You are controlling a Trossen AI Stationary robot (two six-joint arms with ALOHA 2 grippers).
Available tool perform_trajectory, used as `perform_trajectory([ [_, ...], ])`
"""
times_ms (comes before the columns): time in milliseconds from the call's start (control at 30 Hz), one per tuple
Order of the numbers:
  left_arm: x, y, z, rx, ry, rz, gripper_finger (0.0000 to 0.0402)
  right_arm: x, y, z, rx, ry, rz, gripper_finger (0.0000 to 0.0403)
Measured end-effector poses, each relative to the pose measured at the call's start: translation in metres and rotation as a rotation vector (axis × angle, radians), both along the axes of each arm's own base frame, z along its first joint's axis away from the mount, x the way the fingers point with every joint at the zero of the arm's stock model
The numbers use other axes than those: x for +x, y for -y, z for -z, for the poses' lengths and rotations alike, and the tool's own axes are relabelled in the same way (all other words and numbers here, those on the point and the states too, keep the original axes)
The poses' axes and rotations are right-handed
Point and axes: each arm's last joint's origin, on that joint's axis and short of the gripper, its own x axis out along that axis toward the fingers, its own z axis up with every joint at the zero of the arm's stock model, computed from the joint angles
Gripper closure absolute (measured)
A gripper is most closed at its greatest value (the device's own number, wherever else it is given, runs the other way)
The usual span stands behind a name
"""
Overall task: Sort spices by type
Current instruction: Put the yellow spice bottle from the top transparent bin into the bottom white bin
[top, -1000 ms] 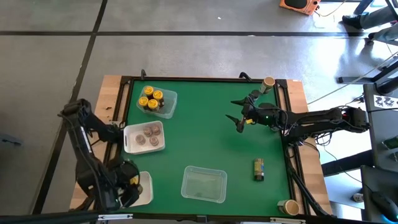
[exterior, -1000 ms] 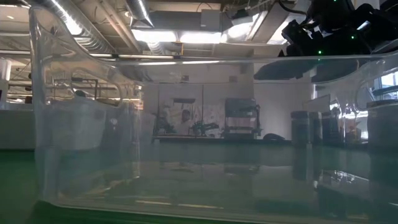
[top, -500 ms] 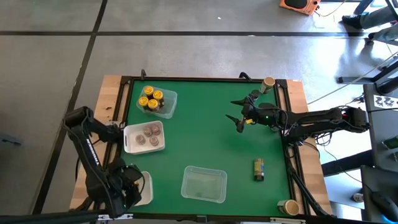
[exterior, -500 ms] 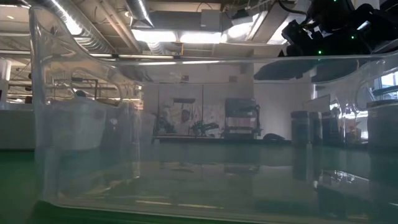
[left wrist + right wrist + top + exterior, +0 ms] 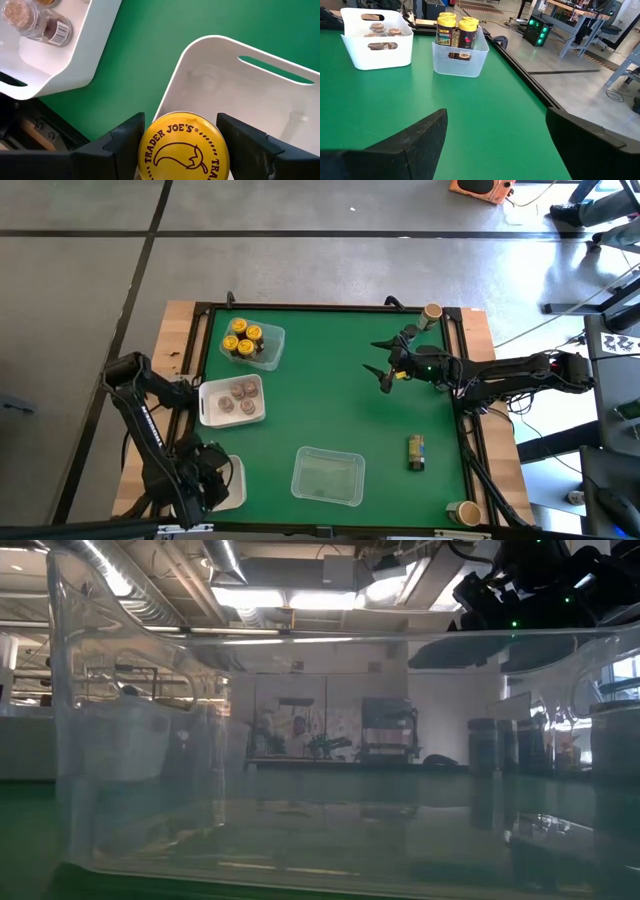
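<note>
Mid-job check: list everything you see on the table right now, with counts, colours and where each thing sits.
Yellow-lidded jars: four, clear tray, far left.
Brownish-lidded jars: about four, white tray, left edge.
Yellow-lidded jar: one, over near-left white tray.
Empty clear tray: one, near centre.
Lying jar: one, near right.
Cups: two, tan, right corners.
Left gripper: shut on that jar.
Right gripper: open, above mat.

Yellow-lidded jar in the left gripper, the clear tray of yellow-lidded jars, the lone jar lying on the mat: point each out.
Yellow-lidded jar (image 5: pixel 182 147): left wrist view, lid top.
Clear tray (image 5: pixel 272 348): high view, its rim.
Lone jar (image 5: pixel 416 451): high view, its side.
</note>
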Motion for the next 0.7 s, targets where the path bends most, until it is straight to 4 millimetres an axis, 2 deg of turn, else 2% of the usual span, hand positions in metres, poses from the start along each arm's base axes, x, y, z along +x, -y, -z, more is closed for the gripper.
perform_trajectory([
  [167, 0.0, 0.001, 0.0, -0.011, -0.019, 0.014, 0.0157, 0.0, 0.0, 0.0, 0.0, 0.0, 0.0, 0.0065],
  [467, 0.002, -0.002, -0.002, -0.024, -0.045, 0.023, 0.0071, 0.0, 0.0, 0.0, 0.0, 0.0, 0.0, 0.0065],
  [700, 0.008, -0.018, -0.033, -0.106, 0.056, -0.01, 0.0062, 0.0, 0.0, 0.0, -0.001, -0.001, 0.0, 0.0065],
])
